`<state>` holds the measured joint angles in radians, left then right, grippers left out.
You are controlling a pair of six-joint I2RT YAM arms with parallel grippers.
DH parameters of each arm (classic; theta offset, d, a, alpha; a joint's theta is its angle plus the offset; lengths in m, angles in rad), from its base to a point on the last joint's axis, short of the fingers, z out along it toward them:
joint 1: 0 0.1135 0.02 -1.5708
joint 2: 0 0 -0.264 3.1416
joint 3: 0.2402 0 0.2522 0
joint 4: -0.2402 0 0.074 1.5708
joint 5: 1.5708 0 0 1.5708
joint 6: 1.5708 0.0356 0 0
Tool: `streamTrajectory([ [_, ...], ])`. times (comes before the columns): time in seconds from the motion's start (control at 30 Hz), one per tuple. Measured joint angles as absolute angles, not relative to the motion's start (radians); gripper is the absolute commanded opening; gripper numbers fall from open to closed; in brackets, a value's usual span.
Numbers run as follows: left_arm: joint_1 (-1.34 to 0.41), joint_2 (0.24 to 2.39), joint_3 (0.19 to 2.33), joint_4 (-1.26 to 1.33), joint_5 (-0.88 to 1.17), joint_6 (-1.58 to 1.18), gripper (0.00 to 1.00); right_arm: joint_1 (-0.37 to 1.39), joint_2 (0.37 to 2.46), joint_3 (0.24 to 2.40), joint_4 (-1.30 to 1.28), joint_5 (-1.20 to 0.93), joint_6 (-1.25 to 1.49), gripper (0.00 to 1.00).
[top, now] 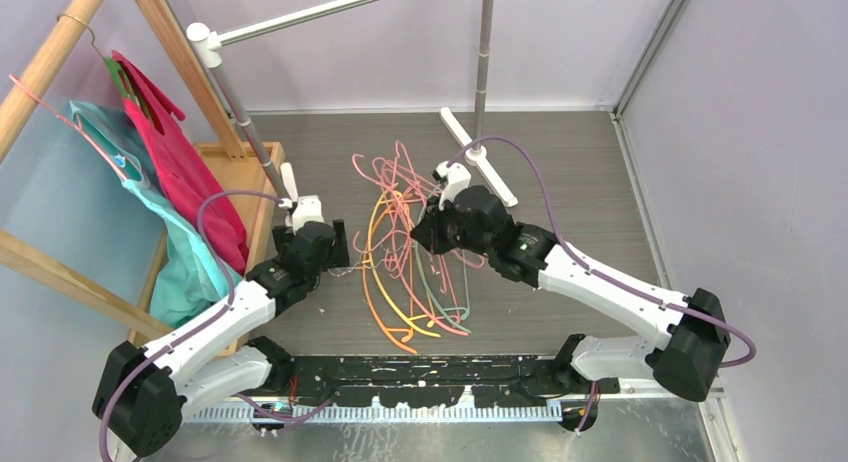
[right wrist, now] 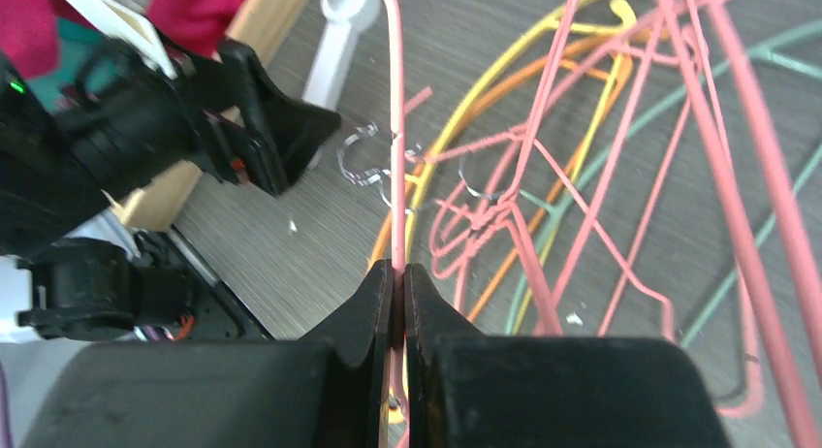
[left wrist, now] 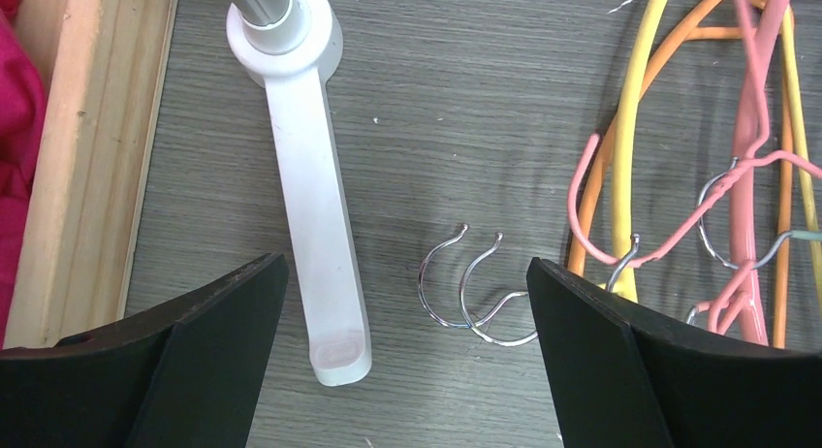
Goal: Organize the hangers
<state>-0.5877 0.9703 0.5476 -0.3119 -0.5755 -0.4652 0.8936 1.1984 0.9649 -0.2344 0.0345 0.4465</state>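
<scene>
Closest to the right wrist lens, the right gripper [right wrist: 399, 273] has its two black fingers pressed together on a thin pink wire hanger [right wrist: 393, 99]; the wire is pinched between the pads. The held wire crosses the fingertips, running up past them and down below the grip.

Beyond and to the right of the pinch lies the tangled pile of pink, orange, yellow and pale green hangers [top: 410, 252], flat on the grey wood-grain table [top: 580, 182] between the two arms. We judge the right arm nearer to the work: it sits over the pile, while the left waits just beside its left edge.

Left claw: jaws spread wide, holding nothing. Its own camera shows two bare steel hooks [left wrist: 465, 293] on the table between the fingers, and a white plastic rack foot [left wrist: 310, 196] beyond.

Overhead view shows the right fingers closed over the pile; only the wrist view confirms the pinch. Whether the held wire is caught in its neighbours, we cannot tell.
</scene>
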Motion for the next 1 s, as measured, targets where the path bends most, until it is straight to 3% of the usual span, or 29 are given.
streamTrajectory([
  [0.27, -0.588, 0.938, 0.53, -0.308, -0.575, -0.479, 0.98, 0.894, 1.238, 0.984, -0.208, 0.054, 0.421, 0.01],
  [0.73, -0.588, 0.993, 0.528, -0.304, -0.577, -0.482, 0.98, 0.894, 1.044, 0.969, -0.474, 0.542, 0.322, 0.01],
  [1.0, -0.588, 1.008, 0.528, -0.303, -0.577, -0.482, 0.98, 0.894, 1.033, 0.969, -0.532, 0.653, 0.297, 0.01],
])
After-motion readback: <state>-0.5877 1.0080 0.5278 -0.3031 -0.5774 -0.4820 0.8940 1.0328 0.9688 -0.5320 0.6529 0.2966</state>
